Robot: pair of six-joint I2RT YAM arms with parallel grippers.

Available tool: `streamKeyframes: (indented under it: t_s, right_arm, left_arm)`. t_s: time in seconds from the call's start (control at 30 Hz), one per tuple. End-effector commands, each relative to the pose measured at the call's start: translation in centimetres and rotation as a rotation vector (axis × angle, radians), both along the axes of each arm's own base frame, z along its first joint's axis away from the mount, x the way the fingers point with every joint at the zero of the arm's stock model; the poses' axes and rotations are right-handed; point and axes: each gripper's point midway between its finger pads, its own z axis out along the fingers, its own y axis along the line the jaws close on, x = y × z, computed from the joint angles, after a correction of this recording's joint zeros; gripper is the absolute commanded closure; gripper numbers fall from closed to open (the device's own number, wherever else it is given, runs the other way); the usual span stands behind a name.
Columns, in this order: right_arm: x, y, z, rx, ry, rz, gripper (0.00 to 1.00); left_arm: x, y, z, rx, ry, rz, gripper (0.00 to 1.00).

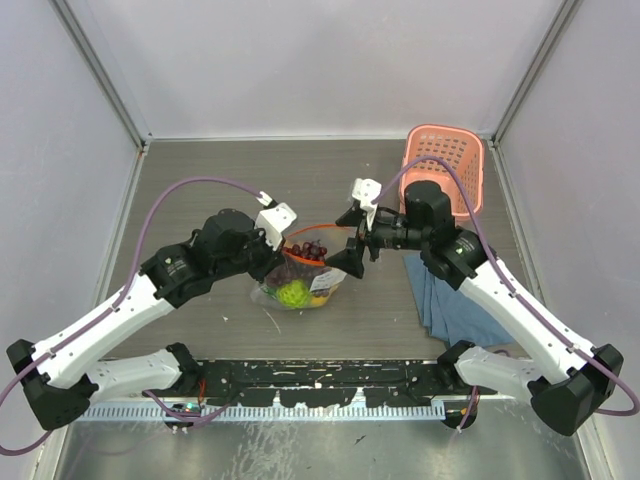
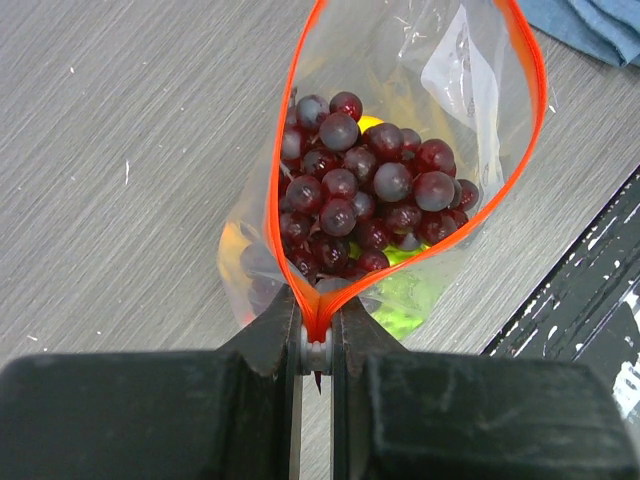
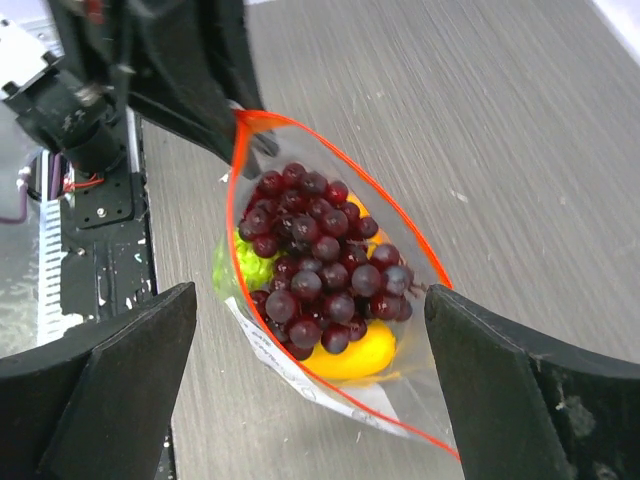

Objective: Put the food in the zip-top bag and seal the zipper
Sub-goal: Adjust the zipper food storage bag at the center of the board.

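The clear zip-top bag stands mouth-up at the table's middle. Inside it are the dark purple grape bunch on top, the green fruit and the orange-yellow fruit. The red-orange zipper gapes wide open in a loop. My left gripper is shut on the zipper's left end; it also shows in the top view. My right gripper is open, its fingers either side of the bag's right end, not closed on it; it also shows in the top view.
A pink basket stands at the back right. A folded blue cloth lies under the right arm; it also shows in the left wrist view. A black rail runs along the near edge.
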Motion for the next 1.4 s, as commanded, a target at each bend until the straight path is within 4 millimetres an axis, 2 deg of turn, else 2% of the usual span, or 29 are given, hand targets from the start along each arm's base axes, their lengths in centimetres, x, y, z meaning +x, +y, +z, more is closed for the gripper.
streamKeyframes:
  t_s: [0.0,0.13,0.23,0.5,0.8,1.07,1.27,1.37]
  right_arm:
    - [-1.5,1.7,3.7,0.072,-0.251,0.167,0.00]
    - [-1.7,3.0,4.2,0.082,-0.370,0.206,0.00]
    - [-1.9,4.0,3.8,0.073,-0.435,0.254,0.00]
    - [-0.2,5.4,1.0,0.038,-0.466,0.274,0.01]
    - [0.4,6.2,-1.7,-0.016,-0.444,0.320,0.05]
    - [1.9,6.2,-3.4,-0.072,-0.376,0.256,0.19]
    - [1.9,5.7,-3.5,-0.084,-0.370,0.233,0.43]
    - [1.8,5.5,-3.7,-0.098,-0.359,0.230,0.49]
  left_arm:
    - [0.8,-1.0,3.8,-0.111,-0.119,-0.024,1.00]
    - [0.7,-1.2,3.9,-0.114,-0.120,-0.041,1.00]
    - [0.4,-1.2,4.0,-0.115,-0.123,-0.060,1.00]
    - [-0.1,-1.6,4.1,-0.125,-0.126,-0.100,1.00]
    - [-0.5,-1.9,4.0,-0.120,-0.121,-0.138,1.00]
    - [-1.1,-1.8,4.1,-0.113,-0.133,-0.180,1.00]
    - [-1.2,-1.8,4.2,-0.109,-0.137,-0.185,1.00]
    - [-1.0,-1.7,4.1,-0.102,-0.136,-0.178,1.00]
